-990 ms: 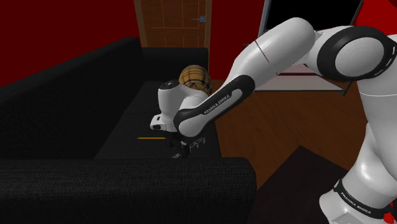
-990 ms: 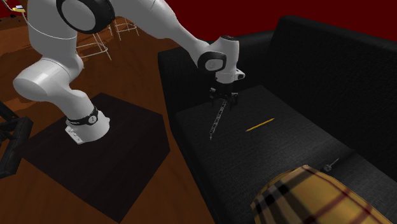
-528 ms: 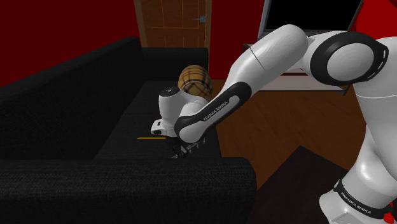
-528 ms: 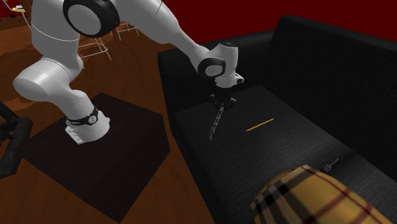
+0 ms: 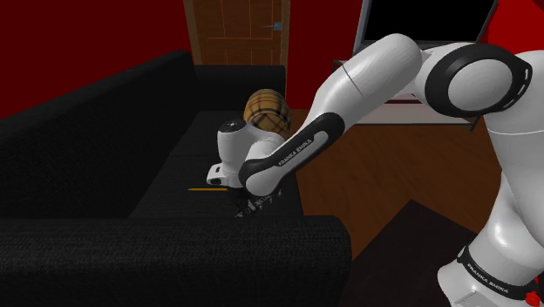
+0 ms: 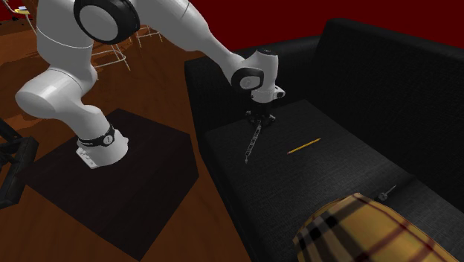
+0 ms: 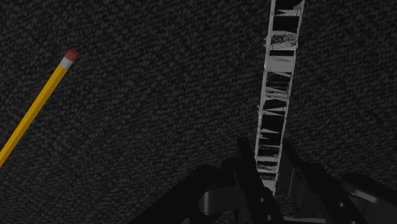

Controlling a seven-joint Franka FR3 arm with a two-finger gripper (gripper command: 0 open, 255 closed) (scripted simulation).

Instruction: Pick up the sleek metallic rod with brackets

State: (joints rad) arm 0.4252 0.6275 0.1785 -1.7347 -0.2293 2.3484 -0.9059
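- Gripper (image 7: pixel 267 170) closed narrow on one end of the metallic rod (image 7: pixel 277 95).
- Rod lies flat on the black sofa (image 6: pixel 349 179) seat, near its front edge.
- Yellow pencil (image 7: pixel 37 107) lies nearer the sofa's backrest.

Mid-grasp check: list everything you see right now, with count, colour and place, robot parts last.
thin metallic rod with brackets: one, silver-grey, lying on the sofa seat, one end between the fingers.
yellow pencil with a red eraser: one, on the seat beside the rod, apart from it.
tan plaid cushion: one, tan with dark and red stripes, at the seat's end away from the gripper.
small dark object: one, on the seat near the cushion; too small to identify.
black fabric sofa: one, before a red wall.
brown wooden door: one, behind the sofa.
dark box stand: one, on the wooden floor.
white Franka arm: one, reaching down to the seat.
black two-finger gripper: one, shut on the rod.
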